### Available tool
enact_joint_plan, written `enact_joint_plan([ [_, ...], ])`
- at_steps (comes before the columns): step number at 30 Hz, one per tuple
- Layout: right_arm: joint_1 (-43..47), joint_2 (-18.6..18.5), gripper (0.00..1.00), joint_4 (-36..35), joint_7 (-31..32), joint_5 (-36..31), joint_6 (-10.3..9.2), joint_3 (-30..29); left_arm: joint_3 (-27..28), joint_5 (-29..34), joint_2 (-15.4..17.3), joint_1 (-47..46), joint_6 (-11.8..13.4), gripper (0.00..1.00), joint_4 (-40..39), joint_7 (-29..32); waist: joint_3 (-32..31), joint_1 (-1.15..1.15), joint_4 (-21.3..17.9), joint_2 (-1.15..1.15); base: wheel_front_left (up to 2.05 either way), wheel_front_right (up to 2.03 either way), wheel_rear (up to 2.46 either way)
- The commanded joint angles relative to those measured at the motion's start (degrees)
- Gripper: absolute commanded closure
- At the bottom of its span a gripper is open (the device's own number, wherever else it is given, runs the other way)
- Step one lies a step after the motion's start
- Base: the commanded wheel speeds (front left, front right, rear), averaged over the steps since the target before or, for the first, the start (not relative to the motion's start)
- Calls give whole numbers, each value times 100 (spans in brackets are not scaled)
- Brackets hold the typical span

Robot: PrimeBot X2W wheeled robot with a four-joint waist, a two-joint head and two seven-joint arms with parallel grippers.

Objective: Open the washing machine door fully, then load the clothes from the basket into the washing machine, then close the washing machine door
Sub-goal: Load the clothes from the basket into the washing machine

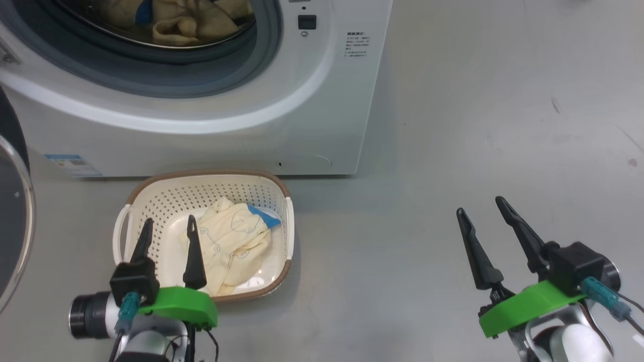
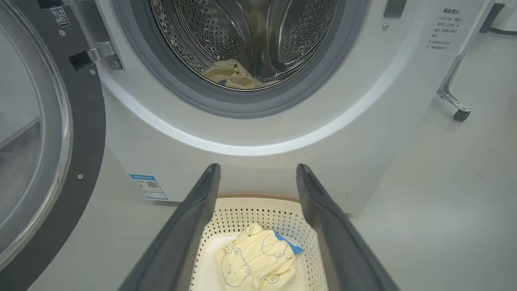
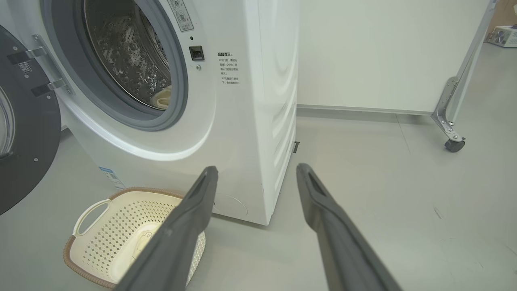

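The white washing machine stands with its black-rimmed door swung open at the left. Pale yellow clothes lie in the steel drum. The cream basket sits on the floor before the machine, holding a pale yellow bear-print garment with a blue patch. My left gripper is open, hovering over the basket's near left side, empty. My right gripper is open and empty over bare floor to the right.
Grey floor spreads to the right of the machine. A wheeled metal frame leg stands behind and right of the machine, beside a white wall panel.
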Motion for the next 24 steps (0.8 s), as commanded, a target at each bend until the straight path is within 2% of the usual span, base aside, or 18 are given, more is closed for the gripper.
enact_joint_plan([
  [1,-285,-45,0,-168,-81,36,43,157,158,12,44,-296,-18,0,-72,13,187,-1,-37,0,0,0,0],
  [6,-441,-45,0,-130,-139,46,43,205,96,-10,12,-501,-91,0,127,81,465,-1,-82,0,0,0,0],
  [12,-723,-45,0,-76,-236,74,43,315,-40,-96,-79,-980,-339,0,833,283,887,-1,-218,0,0,0,0],
  [24,-1501,-45,0,46,-445,237,43,733,-27,-555,-221,-2512,-1187,0,3224,788,2120,-1,-685,0,0,0,0],
])
